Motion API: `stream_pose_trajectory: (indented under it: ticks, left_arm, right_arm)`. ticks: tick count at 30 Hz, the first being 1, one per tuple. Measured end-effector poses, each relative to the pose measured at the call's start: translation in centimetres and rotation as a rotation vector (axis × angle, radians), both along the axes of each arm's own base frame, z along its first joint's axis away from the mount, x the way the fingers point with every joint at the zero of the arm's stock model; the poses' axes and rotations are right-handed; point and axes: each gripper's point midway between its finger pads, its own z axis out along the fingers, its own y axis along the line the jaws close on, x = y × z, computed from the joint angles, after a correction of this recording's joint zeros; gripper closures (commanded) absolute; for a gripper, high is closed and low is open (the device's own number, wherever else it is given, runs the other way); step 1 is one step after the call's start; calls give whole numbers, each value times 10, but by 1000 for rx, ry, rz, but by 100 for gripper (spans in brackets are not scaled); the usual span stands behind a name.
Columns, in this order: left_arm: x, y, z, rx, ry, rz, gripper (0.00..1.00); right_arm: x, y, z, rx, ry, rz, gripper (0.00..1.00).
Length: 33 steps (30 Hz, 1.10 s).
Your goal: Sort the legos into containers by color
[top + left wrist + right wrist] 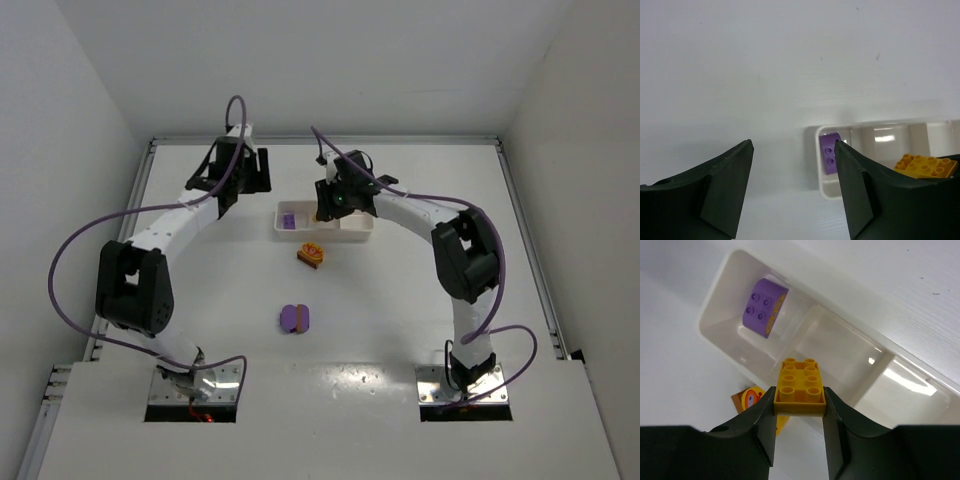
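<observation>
The white three-compartment tray (362,228) lies at the table's far middle. A purple brick (288,219) lies in its left end compartment, also in the right wrist view (764,307) and the left wrist view (829,152). My right gripper (335,205) hovers over the tray and is shut on a yellow brick (800,385), above the middle compartment's near wall (805,347). My left gripper (243,185) is open and empty, just left of the tray's left end (812,150). The yellow brick also shows in the left wrist view (926,166).
An orange and reddish-brown brick (312,255) lies on the table just in front of the tray, also in the right wrist view (752,400). A purple brick with a brown piece (295,319) lies nearer the arms' bases. White walls close in the table's left, right and back.
</observation>
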Motion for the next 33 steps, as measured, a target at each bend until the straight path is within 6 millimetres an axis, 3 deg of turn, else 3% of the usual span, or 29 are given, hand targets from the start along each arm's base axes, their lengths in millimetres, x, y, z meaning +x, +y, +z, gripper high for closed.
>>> stream_pose_trajectory:
  ticks: [5, 14, 15, 17, 20, 22, 23, 25, 29, 33]
  left_arm:
    - [4, 29, 15, -14, -30, 66, 28]
    - [-4, 33, -4, -20, 15, 72, 28]
    - [-4, 33, -5, -20, 17, 72, 28]
    - [-4, 33, -6, -23, 19, 74, 28]
    - [-4, 32, -6, -27, 18, 74, 27]
    - [-4, 32, -6, -29, 18, 72, 27]
    - [-4, 32, -6, -29, 19, 71, 27]
    - [-4, 32, -7, -29, 18, 71, 27]
    - [-9, 29, -17, -34, 36, 50, 27]
    - [-24, 19, -34, -35, 79, -46, 27]
  right_arm:
    - [5, -4, -17, -48, 4, -21, 96]
    - [22, -18, -19, -119, -69, -109, 86]
    - [23, -19, -20, -124, -77, -117, 82]
    - [22, -20, -24, -137, -82, -125, 60]
    - [20, -20, -25, -150, -84, -129, 41]
    - [19, -18, -25, -153, -90, -121, 38]
    - [18, -18, -25, -151, -89, -121, 31]
    - [13, -18, -26, -148, -83, -116, 30]
    - [1, -17, -17, -124, -78, -95, 30]
    - [-7, -15, 19, -63, -120, -76, 30]
